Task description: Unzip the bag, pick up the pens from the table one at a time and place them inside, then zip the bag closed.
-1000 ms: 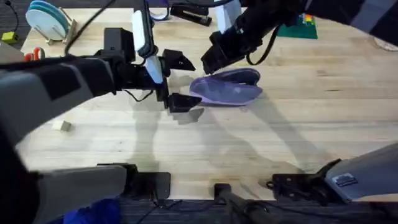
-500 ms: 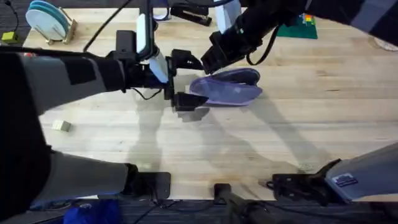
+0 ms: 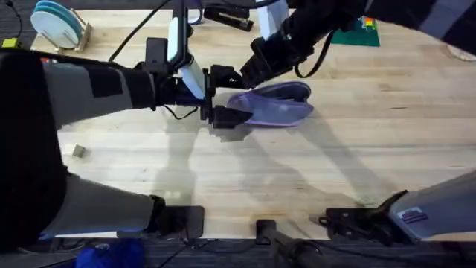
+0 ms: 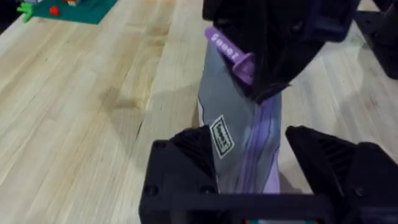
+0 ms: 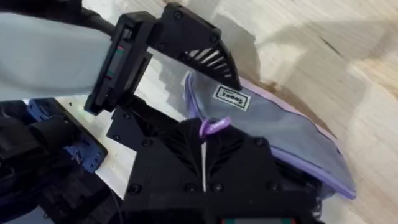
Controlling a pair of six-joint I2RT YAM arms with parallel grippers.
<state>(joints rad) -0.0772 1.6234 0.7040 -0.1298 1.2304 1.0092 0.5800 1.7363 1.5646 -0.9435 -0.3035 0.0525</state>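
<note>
Your left claw (image 4: pixel 258 171) is wide open, one finger on each side of the near end of the bag (image 3: pixel 274 106); in the left wrist view the fabric with its little white label (image 4: pixel 221 134) sits right in the gap, and I can't tell if either finger actually touches it. Your right claw (image 5: pixel 205 155) is pinched tight on the purple zipper pull (image 5: pixel 214 126), which pokes out just past the closed fingertips. From the left wrist you can see the same pull (image 4: pixel 230 50) sticking out from under the right claw's black body.

The bag stands upright on the desk (image 3: pixel 335 164), toward the far edge and about mid-width. The desk is light wood planks. At the far left corner there's a rack of blue plates (image 3: pixel 59 22), a black stapler (image 3: pixel 227 16) sits along the far edge behind the bag, and a green board (image 3: pixel 357 33) is near the far edge to the right. A small pale block (image 3: pixel 74 151) sits alone out toward the left edge.

Your left arm stretches in from the left, nearly level over the desk, claw pointing right at the bag's end. Your right arm comes in from the far right and angles down onto the bag's top edge.
</note>
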